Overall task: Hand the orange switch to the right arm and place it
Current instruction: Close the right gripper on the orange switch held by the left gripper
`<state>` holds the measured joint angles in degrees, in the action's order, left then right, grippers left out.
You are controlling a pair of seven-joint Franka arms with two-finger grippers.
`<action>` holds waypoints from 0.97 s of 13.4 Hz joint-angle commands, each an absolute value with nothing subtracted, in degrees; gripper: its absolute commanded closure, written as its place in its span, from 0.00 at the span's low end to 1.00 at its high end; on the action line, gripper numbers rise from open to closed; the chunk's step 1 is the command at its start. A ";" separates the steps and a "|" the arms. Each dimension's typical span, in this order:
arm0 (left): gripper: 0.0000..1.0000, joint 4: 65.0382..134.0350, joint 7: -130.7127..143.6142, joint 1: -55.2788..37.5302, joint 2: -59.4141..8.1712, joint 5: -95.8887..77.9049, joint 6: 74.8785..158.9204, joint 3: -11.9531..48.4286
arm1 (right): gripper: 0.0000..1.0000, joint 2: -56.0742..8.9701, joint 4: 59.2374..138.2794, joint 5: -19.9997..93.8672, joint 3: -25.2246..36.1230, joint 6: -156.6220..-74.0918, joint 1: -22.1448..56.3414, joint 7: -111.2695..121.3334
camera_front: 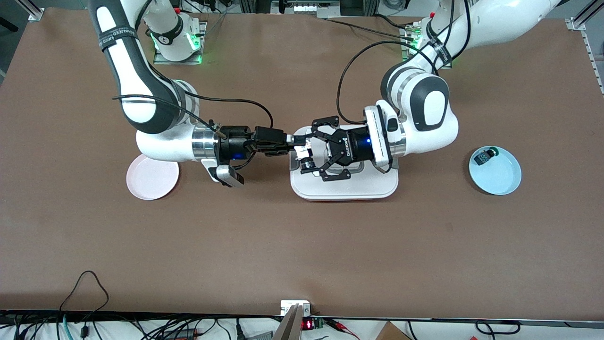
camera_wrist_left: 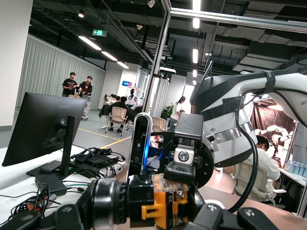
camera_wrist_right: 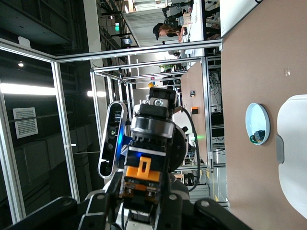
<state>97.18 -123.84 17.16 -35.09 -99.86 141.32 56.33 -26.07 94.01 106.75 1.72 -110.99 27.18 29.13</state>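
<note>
gripping orange switch (camera_front: 306, 158), both end effectors

Even, bright overhead light falls on the brown tabletop (camera_front: 302, 245), with only soft, short shadows under the arms. Green lamps glow at both arm bases. In the wrist views, ceiling strip lights glare against a dim hall, and the nearest dark parts look slightly blurred, perhaps out of focus.

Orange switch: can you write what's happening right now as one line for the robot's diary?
stage: handover over white tray | orange switch: gripped by both | left gripper: shut on it | right gripper: shut on it | pink plate: bare
</note>
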 commanded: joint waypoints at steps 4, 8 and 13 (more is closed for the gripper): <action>1.00 96.42 -125.16 16.70 -35.86 -101.78 141.86 56.25 | 0.81 -26.98 92.72 107.49 1.58 -109.86 27.16 34.18; 1.00 96.42 -124.72 16.79 -35.86 -101.87 141.85 56.34 | 0.82 -27.42 92.73 107.67 1.58 -109.78 27.16 36.21; 0.00 96.50 -125.68 17.14 -35.77 -104.14 141.77 56.34 | 0.83 -27.42 92.72 107.67 1.58 -109.78 27.25 36.21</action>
